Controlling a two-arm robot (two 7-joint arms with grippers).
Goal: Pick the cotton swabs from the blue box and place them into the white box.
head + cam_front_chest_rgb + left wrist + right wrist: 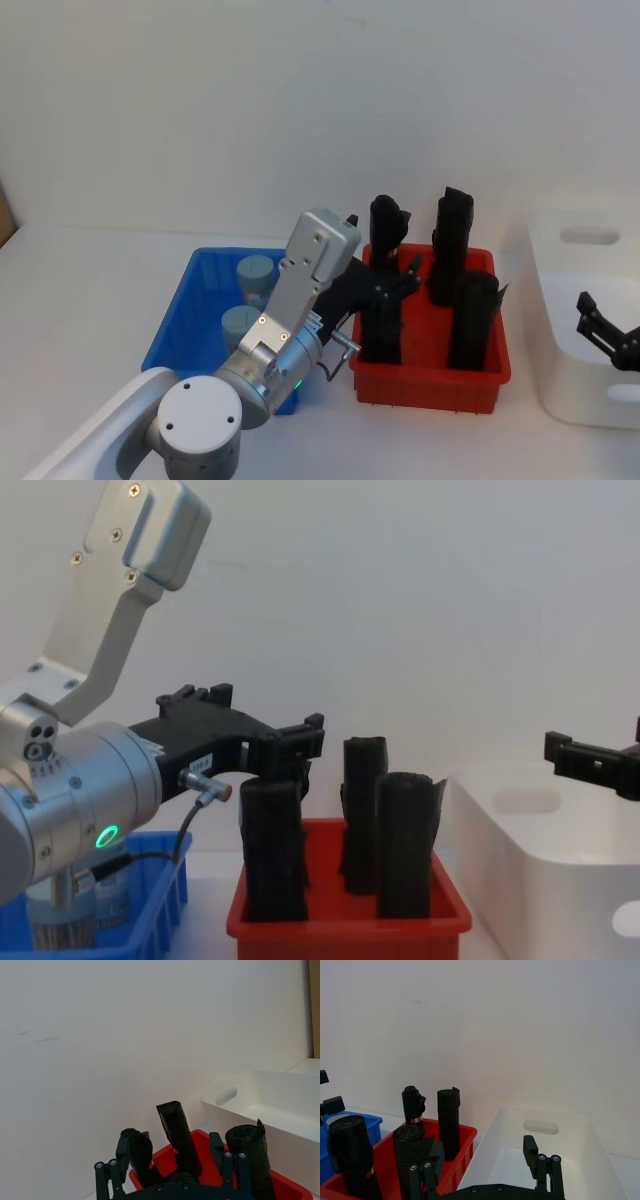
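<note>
Closest to the robot, the left arm rises from the lower left corner of the head view and leans forward over the blue box (170,325). The left tool (400,280) reaches past that box's right wall and hangs over the left side of the red bin (430,385). In the left wrist view its fingers (230,1165) stand wide apart, released, with nothing gripped between them. From the chest view the tool sits just above the nearest black roll (272,850); whether it touches the roll cannot be told.

Under the arm, two tubs of the cotton swabs stand upright inside the blue box, one nearer (238,322) and one farther back (255,270), both grey-blue lids facing up. The blue box and the red bin sit side by side on the white tabletop (80,290).

Inside the red bin, four black rolls stand upright, the rear pair (452,235) taller in the frame.

Farther right, the white box (585,400) stands beside the red bin. The right tool (598,322) hovers above its opening, fingers (542,1167) spread and holding nothing.
</note>
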